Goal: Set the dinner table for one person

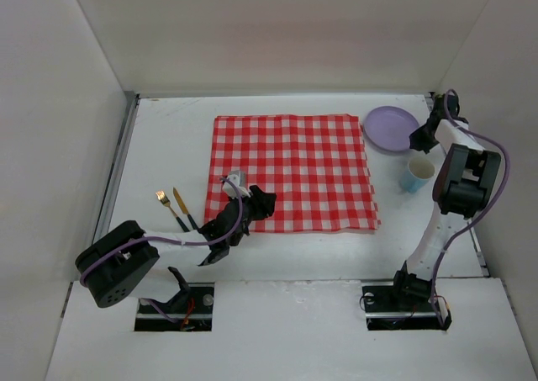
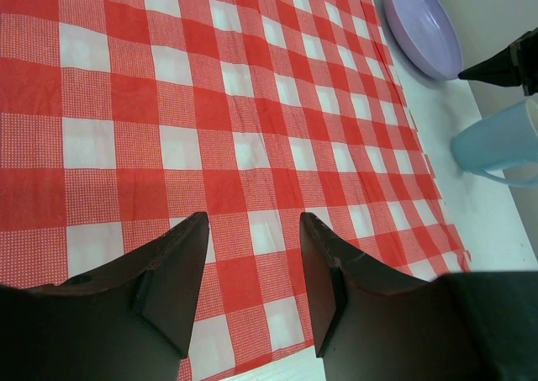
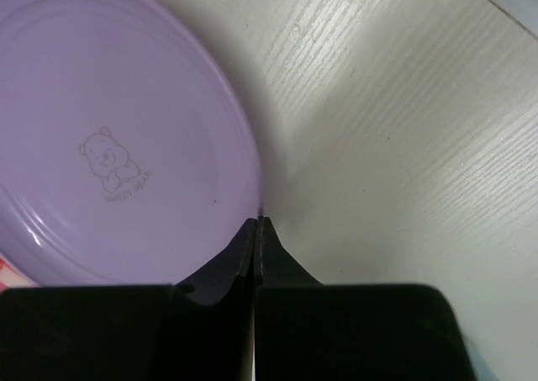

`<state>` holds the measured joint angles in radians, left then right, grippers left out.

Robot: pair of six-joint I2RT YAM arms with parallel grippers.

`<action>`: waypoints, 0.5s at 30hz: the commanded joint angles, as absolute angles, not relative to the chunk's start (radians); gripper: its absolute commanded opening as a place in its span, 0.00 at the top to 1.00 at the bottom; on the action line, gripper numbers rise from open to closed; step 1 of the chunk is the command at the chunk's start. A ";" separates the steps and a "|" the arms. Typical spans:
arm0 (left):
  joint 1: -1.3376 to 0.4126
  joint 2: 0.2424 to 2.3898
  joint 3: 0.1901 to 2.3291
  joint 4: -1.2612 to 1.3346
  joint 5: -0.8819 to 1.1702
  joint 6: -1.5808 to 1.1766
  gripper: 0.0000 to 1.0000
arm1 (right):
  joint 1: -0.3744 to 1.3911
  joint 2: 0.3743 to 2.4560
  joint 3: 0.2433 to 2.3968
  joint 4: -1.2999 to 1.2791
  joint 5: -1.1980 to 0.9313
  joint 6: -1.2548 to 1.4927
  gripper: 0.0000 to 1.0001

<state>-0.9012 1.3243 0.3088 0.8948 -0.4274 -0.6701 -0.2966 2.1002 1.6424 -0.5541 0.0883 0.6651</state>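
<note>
White counter spread wide under both arms, walled in pale panels, checked cloth laid at its middle. Near left: fork and knife side by side on bare counter, left hand parted wide over the cloth's near edge, holding nothing. Farther right: blue cup, then purple plate by the cloth's far corner, right hand pressed fully together at the plate's rim.

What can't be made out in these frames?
- Fork and knife: tiny in the top view, their lower ends just clear of the left arm.
- Blue cup: cut off by the left wrist view's right edge.
- Purple plate: cropped in the right wrist view.
</note>
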 commanded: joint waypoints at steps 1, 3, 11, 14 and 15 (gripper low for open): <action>-0.895 1.289 0.299 0.951 -0.451 -0.669 0.55 | -0.317 1.987 1.579 -0.391 0.054 0.713 1.00; -0.894 1.289 0.299 0.951 -0.451 -0.667 0.55 | -0.332 1.954 1.571 -0.345 0.005 0.729 1.00; -0.892 1.307 0.302 0.957 -0.449 -0.667 0.55 | -0.343 1.890 1.641 -0.353 -0.086 0.759 1.00; -0.893 1.304 0.302 0.956 -0.442 -0.673 0.55 | -0.340 1.937 1.675 -0.454 -0.061 0.747 0.90; -0.894 1.301 0.302 0.956 -0.442 -0.672 0.55 | -0.332 1.947 1.668 -0.471 -0.031 0.742 0.84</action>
